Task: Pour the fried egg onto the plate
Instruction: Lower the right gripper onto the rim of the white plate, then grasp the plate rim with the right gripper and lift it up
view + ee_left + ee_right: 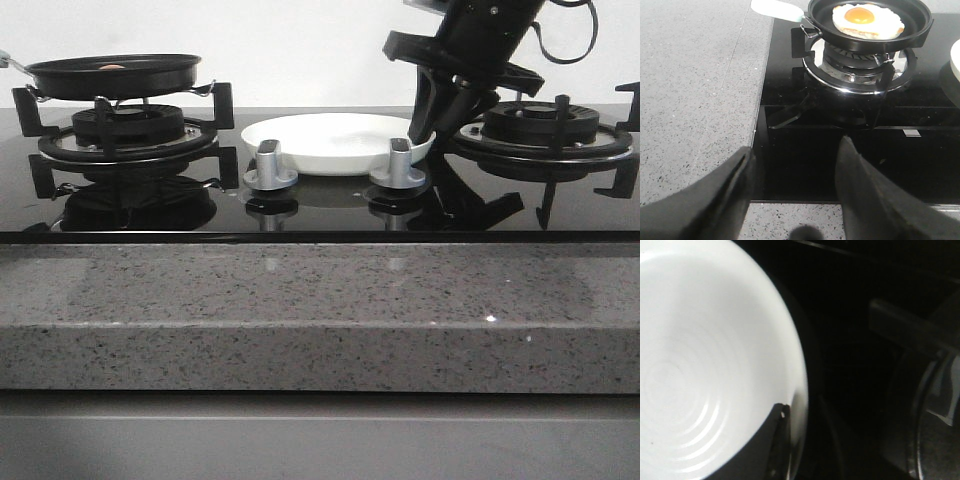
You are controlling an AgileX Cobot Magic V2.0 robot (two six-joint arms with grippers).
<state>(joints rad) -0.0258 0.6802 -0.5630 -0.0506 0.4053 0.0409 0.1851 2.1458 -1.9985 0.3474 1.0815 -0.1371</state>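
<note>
In the front view the fried egg (867,21) is showing only as a sliver above the frying pan (113,75) rim. It is lying flat, white-edged, yolk orange, in the pan on the left burner (128,128). The left hand (795,192) is hanging released over the desk (695,90) edge. The right hand (445,105) is closing on the plate (335,140) rim.

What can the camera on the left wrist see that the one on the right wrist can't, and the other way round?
Only the left wrist view shows the fried egg lying in the black frying pan on a burner, with grey countertop beside the stove. Only the right wrist view shows the inside of the plate close up, bare, with one of the right arm's fingers over its rim. Both show the glossy black stovetop and some of the plate.
</note>
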